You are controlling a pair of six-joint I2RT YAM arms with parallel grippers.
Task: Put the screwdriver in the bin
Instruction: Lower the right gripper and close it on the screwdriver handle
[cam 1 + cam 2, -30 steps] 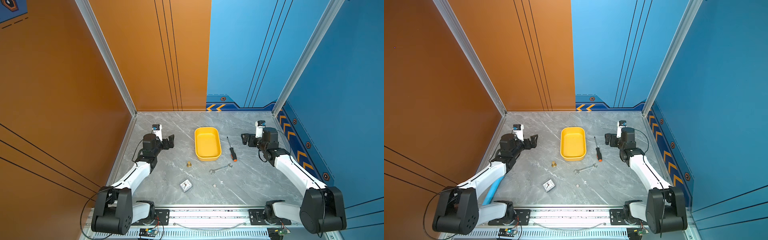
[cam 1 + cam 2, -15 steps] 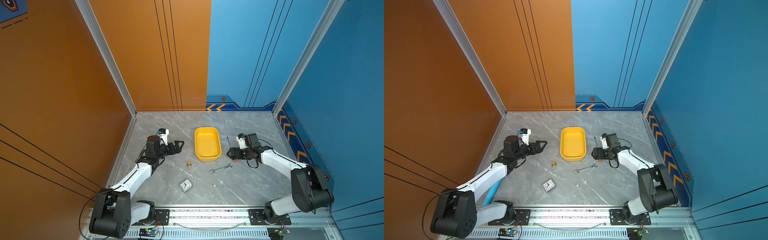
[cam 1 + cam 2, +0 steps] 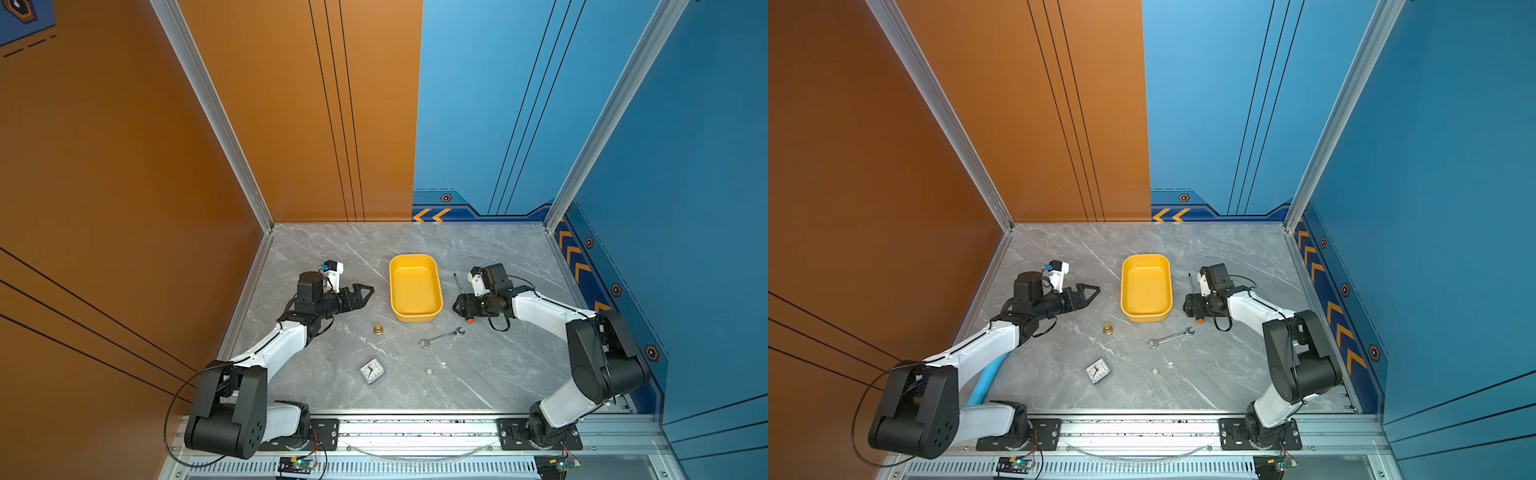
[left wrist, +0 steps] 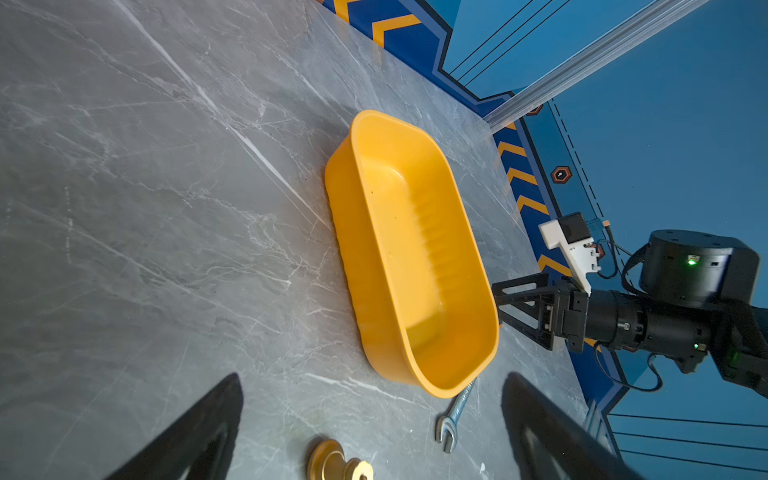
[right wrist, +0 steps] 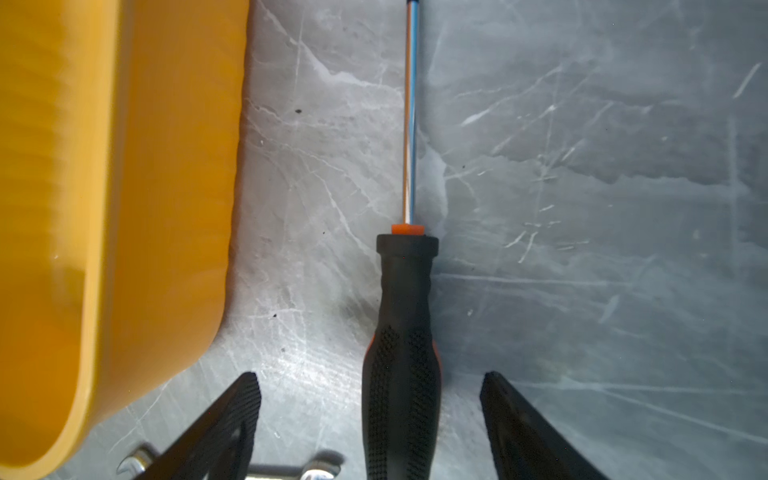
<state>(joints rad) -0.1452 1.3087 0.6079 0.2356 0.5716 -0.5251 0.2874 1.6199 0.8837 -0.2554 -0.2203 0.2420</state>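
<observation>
The screwdriver [image 5: 401,332] lies on the worktop [image 3: 498,374] just beside the bin [image 3: 415,315]. The right end effector [image 5: 370,378] straddles the handle, jaws apart, not touching. The left end effector [image 3: 368,291], across the bin, stands wide.

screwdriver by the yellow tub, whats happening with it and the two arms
The right hand is down over the screwdriver, which lies flat on the table beside the yellow bin. Its fingers stand open on either side of the black handle, not gripping it yet. The left hand is open and empty on the bin's other side. The bin has nothing in it.
</observation>
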